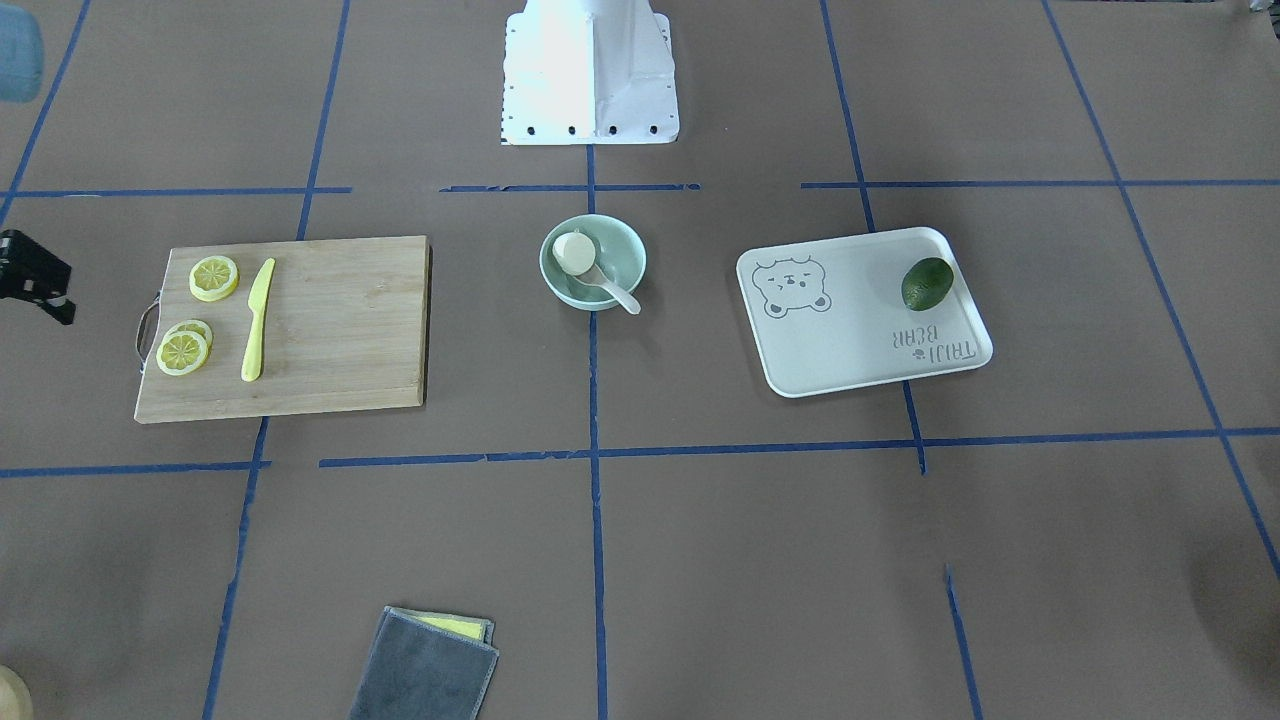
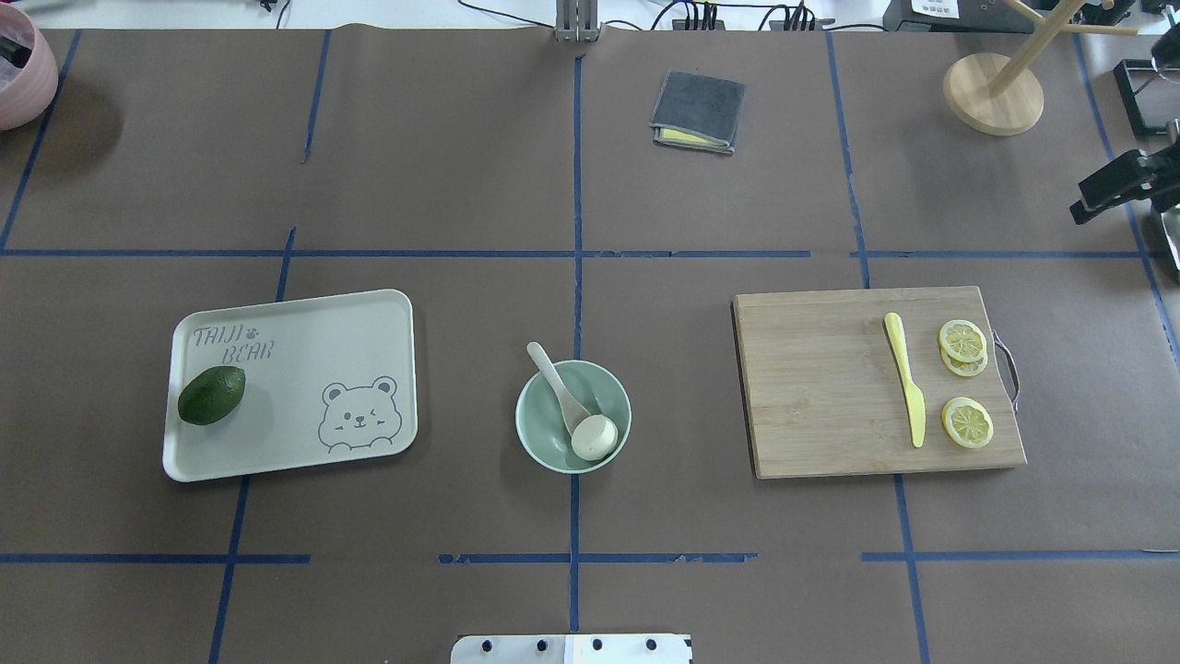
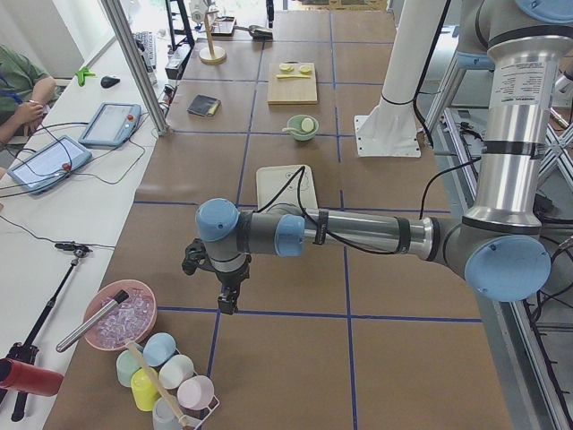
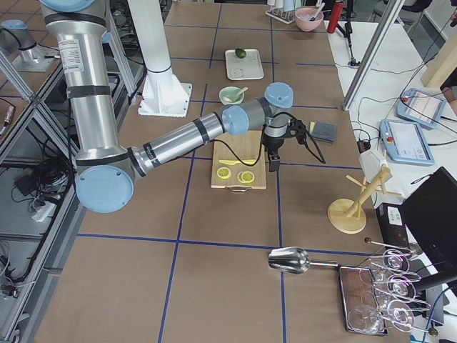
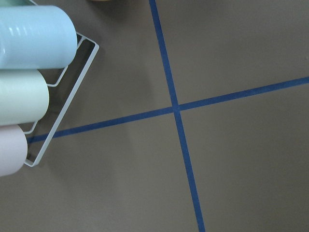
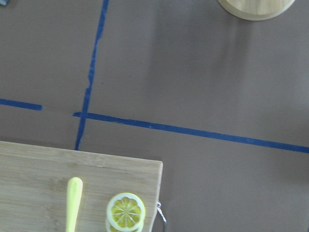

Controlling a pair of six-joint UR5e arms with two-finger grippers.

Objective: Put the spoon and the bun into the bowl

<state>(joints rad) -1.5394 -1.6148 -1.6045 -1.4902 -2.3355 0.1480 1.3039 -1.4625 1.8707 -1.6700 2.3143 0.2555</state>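
Note:
The mint-green bowl (image 2: pixel 544 447) (image 1: pixel 625 250) stands at the table's middle. The white bun (image 2: pixel 594 437) (image 1: pixel 573 252) lies inside it, tipped on its side. The pale spoon (image 2: pixel 556 385) (image 1: pixel 612 287) has its scoop in the bowl beside the bun, and its handle sticks out over the rim. My right gripper (image 2: pixel 1079 210) (image 1: pixel 62 310) hangs at the table's far right edge, past the cutting board and empty; I cannot tell whether it is open. My left gripper (image 3: pixel 227 306) shows only in the exterior left view, far from the bowl, its jaws open.
A wooden cutting board (image 2: pixel 830 387) with lemon slices (image 2: pixel 966 422) and a yellow knife (image 2: pixel 905 378) lies right of the bowl. A white tray (image 2: pixel 304 369) with an avocado (image 2: pixel 211 395) lies left. A grey cloth (image 2: pixel 698 112) and a wooden stand (image 2: pixel 993 92) sit at the back.

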